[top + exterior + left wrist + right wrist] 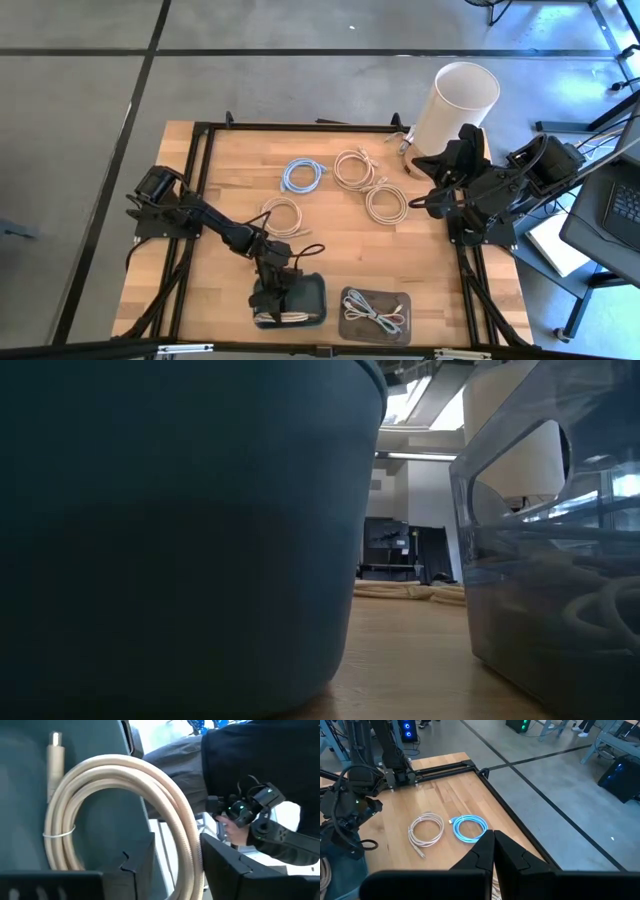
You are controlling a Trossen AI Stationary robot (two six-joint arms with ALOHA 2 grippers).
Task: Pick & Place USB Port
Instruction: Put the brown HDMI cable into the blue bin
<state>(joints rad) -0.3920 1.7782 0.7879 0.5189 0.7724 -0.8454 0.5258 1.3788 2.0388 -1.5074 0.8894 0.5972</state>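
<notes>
Pale wooden table (330, 230) amid grey concrete floor (300, 85) with dark seams

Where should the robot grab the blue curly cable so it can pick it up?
Best guess: come straight down from above and pinch one side of the blue cable's ring, fingers across the bundled strands. It lies flat on the table in a coil, with open wood inside and around it, so a finger fits on each side. The right end effector waits nearest.
</notes>
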